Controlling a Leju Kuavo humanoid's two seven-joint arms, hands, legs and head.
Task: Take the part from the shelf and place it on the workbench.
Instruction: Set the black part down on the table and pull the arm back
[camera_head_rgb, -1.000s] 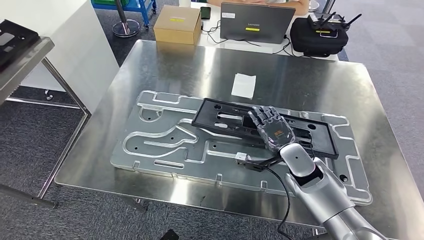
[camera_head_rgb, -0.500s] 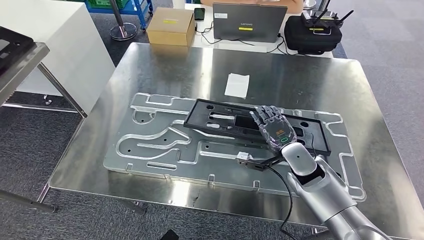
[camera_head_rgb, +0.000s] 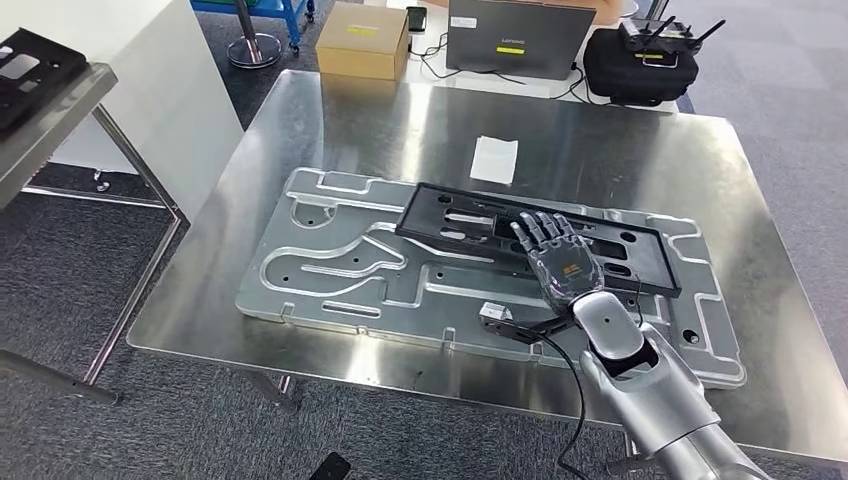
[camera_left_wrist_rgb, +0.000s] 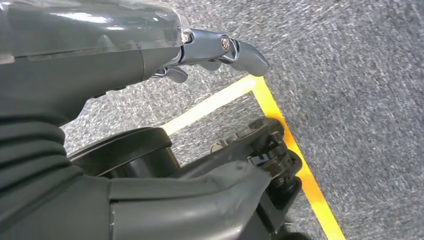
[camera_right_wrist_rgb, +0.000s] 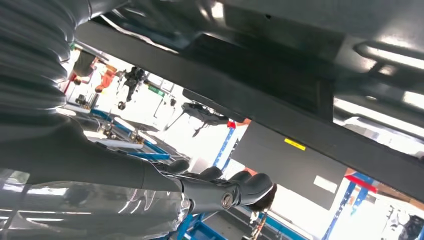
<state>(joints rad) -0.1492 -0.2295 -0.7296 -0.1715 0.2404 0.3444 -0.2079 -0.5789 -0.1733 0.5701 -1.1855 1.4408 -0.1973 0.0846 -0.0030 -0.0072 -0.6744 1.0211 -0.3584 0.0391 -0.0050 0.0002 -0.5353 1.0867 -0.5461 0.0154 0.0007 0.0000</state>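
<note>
The long black part (camera_head_rgb: 470, 225) lies flat on the silver fixture plate (camera_head_rgb: 330, 270) that covers the steel workbench (camera_head_rgb: 400, 130). My right hand (camera_head_rgb: 562, 262) hovers over the part's middle with its fingers stretched out and spread, gripping nothing. In the right wrist view the part's dark edge (camera_right_wrist_rgb: 280, 125) runs across with a gap between it and the right hand's thumb (camera_right_wrist_rgb: 225, 195). My left hand (camera_left_wrist_rgb: 215, 47) hangs over grey carpet, fingers loose and empty.
A white paper slip (camera_head_rgb: 495, 160) lies behind the plate. A cardboard box (camera_head_rgb: 364, 40), a laptop (camera_head_rgb: 520, 38) and a black bag (camera_head_rgb: 640, 62) stand at the far edge. The shelf (camera_head_rgb: 60, 100) at the left carries another black part (camera_head_rgb: 30, 65). A small cabled camera is mounted on my right wrist.
The camera has shifted a little. My right hand's fingers are stretched out and spread, as before; the part lies on the plate.
</note>
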